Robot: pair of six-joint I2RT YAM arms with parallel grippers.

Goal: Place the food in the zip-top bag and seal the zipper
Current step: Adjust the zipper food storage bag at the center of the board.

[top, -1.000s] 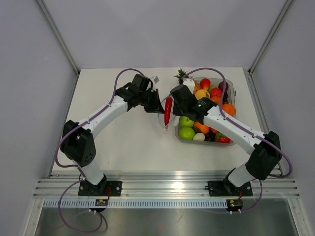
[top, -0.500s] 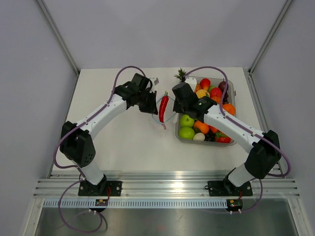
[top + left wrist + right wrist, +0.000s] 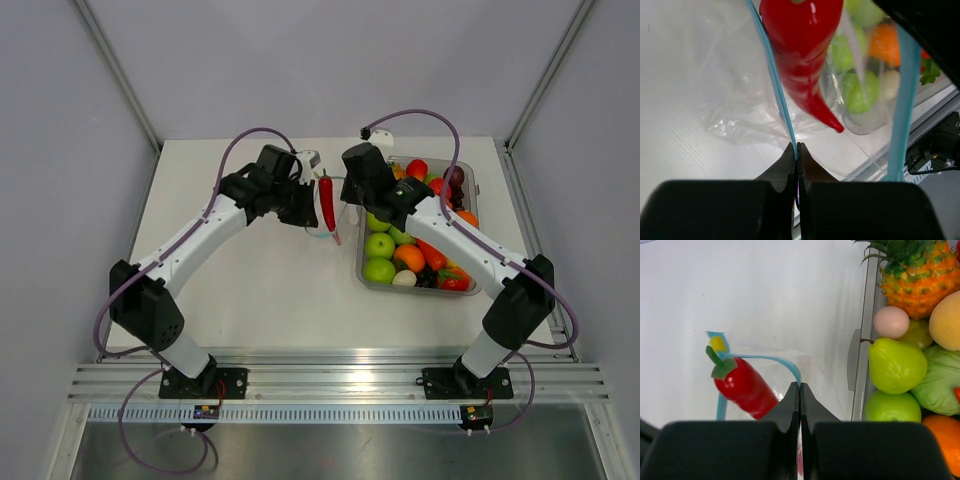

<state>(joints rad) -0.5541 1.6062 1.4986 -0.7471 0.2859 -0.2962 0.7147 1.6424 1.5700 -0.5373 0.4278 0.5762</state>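
Observation:
The clear zip-top bag [image 3: 333,210] hangs in the air between my two grippers, with the red chili pepper [image 3: 327,200] inside it. My left gripper [image 3: 310,205] is shut on the light-blue zipper strip [image 3: 776,85] at the bag's left side. My right gripper [image 3: 350,198] is shut on the zipper strip [image 3: 771,360] at its right side. In the left wrist view the pepper [image 3: 800,47] hangs point-down inside the bag [image 3: 735,115]. In the right wrist view the pepper [image 3: 742,385] shows its green stem end. The small orange piece with a green tip is in the tray.
A rigid clear tray [image 3: 466,288] at right holds several toy fruits: green apples [image 3: 379,257], oranges, a pear [image 3: 895,365] and a pineapple [image 3: 912,275]. Its near wall [image 3: 860,365] stands right beside the bag. White tabletop [image 3: 250,280] lies below the bag.
Both grippers have moved a little left with the bag, the right one also up-table. The pepper now hangs nearer the back, over the table left of the tray. Both stay shut on the zipper.

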